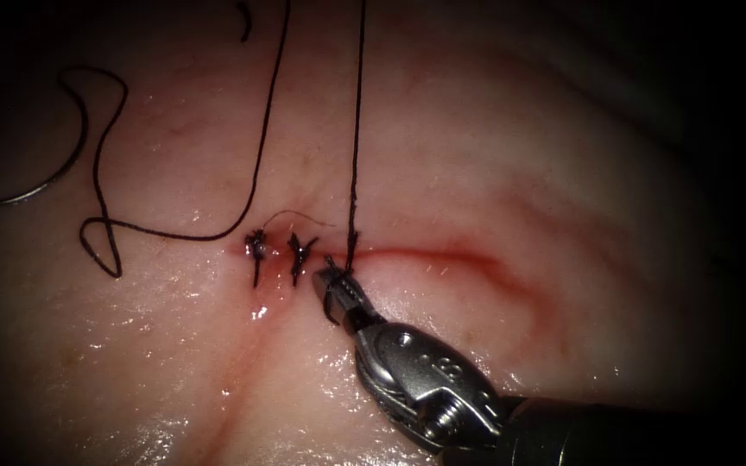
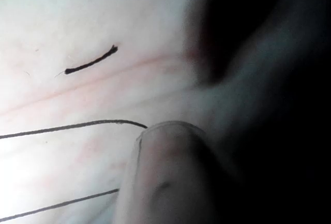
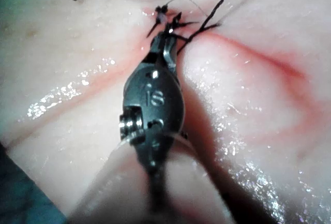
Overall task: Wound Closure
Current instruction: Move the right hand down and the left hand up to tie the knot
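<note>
I see the tissue [image 1: 494,147] filling the frame; right tool [image 1: 338,289] enters from lower right, shaft angled up-left, jaws closed on the thread [image 1: 356,129] at the cut [image 1: 442,256], centre; needle [image 1: 49,177] lies loose upper left, outside the tissue.

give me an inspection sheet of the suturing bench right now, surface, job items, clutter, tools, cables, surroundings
Surface: tissue, wet and shiny; cut red, open to the right of the stitches.
Job's things: two tied stitches on the cut; thread taut, running up from the cut; needle lying free on the tissue at far left, not in it.
Clutter: cut end of thread on the tissue.
Grippers: right tool at the cut, jaws shut on the thread by the stitches.
Cables: nothing seen.
Surroundings: dark.
</note>
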Robot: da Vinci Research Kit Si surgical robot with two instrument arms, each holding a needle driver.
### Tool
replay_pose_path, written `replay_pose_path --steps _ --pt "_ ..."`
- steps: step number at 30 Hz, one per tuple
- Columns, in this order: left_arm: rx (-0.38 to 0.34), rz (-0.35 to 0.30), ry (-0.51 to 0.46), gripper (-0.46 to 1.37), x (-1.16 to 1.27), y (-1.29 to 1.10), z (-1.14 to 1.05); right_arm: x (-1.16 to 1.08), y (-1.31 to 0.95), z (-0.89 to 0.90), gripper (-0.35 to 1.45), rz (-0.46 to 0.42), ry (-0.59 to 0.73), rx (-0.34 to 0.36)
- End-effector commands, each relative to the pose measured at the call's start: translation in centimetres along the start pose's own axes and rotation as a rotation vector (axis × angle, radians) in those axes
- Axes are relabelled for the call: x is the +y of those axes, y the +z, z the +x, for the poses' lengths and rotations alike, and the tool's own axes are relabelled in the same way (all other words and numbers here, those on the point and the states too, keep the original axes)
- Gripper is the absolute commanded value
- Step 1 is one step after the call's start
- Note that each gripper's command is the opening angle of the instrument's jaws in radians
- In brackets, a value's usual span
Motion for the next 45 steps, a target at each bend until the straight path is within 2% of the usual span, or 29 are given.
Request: replay_pose_path --steps 1,4,9,21,26,33,40,45 --pt "-0.001 -0.009 -0.002 -0.35 0.0 0.01 0.04 0.0 0.0 -0.01 -0.35 -0.007 0.0 0.0" --pt "-0.003 -0.012 0.002 -0.35 0.05 0.06 0.15 -0.01 -0.01 -0.01 -0.35 -0.006 -0.018 0.001" --pt "-0.006 -0.014 0.003 -0.35 0.16 0.13 0.21 -0.05 -0.09 -0.05 -0.35 0.008 -0.05 0.014" --pt "-0.005 -0.021 -0.002 -0.35 0.17 0.21 0.22 -0.36 -0.66 -0.23 -0.35 0.047 -0.061 0.026" --pt "-0.01 -0.025 0.04 -0.35 0.22 0.33 0.19 -0.47 -0.83 -0.27 -0.35 0.061 -0.064 0.028" --pt "-0.028 -0.04 0.065 -0.35 0.29 0.53 0.16 -0.51 -0.89 -0.38 -0.35 0.075 -0.072 0.011" --pt "-0.028 -0.052 0.072 -0.35 0.36 0.68 0.19 -0.55 -0.93 -0.72 -0.35 0.082 -0.096 -0.036" --pt "-0.029 -0.054 0.078 -0.35 0.36 0.71 0.24 -0.57 -0.9 -0.82 -0.35 0.085 -0.131 -0.036"
